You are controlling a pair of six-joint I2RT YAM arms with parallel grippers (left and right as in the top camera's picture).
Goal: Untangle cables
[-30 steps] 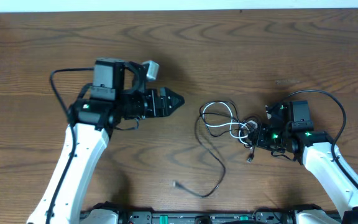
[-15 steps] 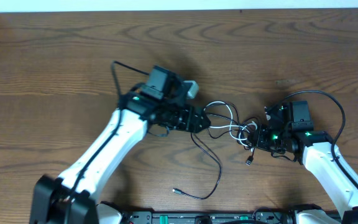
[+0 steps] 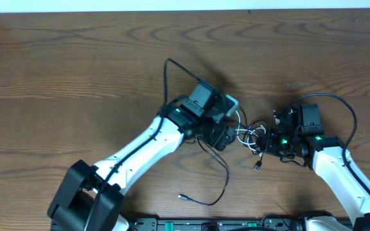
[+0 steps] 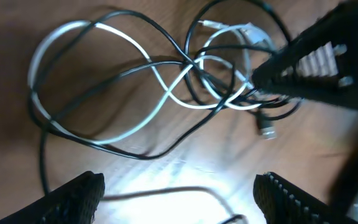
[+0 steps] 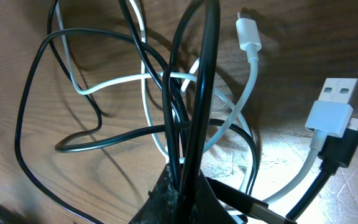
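A thin black cord and a thin white cord lie tangled in loops at mid-table. The black cord's tail trails toward the front edge. My left gripper hovers over the left loops and hides part of them. In the left wrist view its jaws are open and empty above the white loop and the black loop. My right gripper is at the tangle's right side. In the right wrist view it is shut on the black cord, with the white cord looping beside it.
The wooden table carries nothing else. A white USB plug and a black plug lie beside the jaws of my right gripper. A small plug ends the black tail near the front edge. My right gripper shows in the left wrist view.
My left arm has swung from the left of the table rightward and now sits over the tangle's left loops. The right arm and its grip have not moved.
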